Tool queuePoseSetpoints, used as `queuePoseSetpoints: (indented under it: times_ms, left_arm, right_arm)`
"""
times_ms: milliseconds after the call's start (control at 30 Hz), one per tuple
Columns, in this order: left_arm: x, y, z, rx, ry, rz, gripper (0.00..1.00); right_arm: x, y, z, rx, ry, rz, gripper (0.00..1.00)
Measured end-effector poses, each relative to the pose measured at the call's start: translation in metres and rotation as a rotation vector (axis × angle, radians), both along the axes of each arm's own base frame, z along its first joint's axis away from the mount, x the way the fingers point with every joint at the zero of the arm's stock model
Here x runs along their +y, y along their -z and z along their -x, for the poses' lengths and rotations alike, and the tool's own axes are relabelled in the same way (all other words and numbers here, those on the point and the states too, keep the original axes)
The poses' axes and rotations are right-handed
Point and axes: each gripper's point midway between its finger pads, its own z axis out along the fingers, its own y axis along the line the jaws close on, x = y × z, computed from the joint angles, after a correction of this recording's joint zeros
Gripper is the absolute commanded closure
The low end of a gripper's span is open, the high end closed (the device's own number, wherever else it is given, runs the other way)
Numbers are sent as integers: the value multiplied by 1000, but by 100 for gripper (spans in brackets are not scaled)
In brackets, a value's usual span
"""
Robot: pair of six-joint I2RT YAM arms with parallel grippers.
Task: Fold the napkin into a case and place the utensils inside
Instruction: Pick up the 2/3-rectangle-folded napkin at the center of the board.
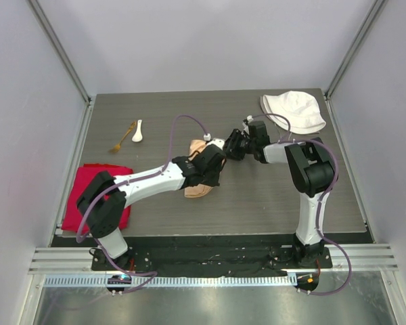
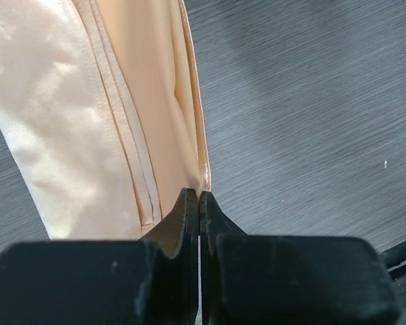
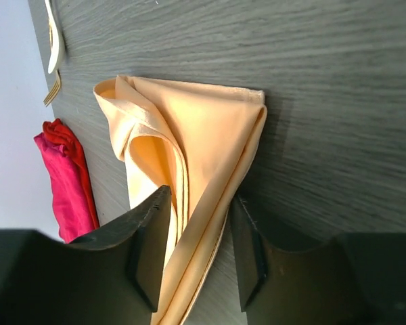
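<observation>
Left hand (image 2: 199, 196) pinched shut on napkin (image 2: 122, 101) edge; right hand (image 3: 200, 203) half-open, straddling its fold; arms (image 1: 155, 179) hide most overhead.

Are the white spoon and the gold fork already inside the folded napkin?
No, the white spoon and the gold fork lie on the bare table, well apart from the peach napkin.

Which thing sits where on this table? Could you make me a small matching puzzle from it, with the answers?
Things:
1. napkin
2. red cloth
3. white cloth
4. white spoon

Places:
A. far right corner
B. near left edge
C. far left, beside the gold fork
D. middle of the table

Pairs: 1-D, 2-B, 3-A, 4-C
</observation>
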Motion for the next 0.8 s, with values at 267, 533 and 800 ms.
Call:
queuePoseSetpoints:
  times_ms: [267,533,800]
  left_arm:
    - [-3,4,5,21,10,25,100]
    - [-15,-1,6,33,24,81,100]
    - [-45,-2,0,66,47,159,100]
  right_arm:
    - [-6,4,-19,-19,11,-11,66]
    - [-19,11,-27,-28,7,6,97]
    - [-55,12,-32,-12,1,102,99]
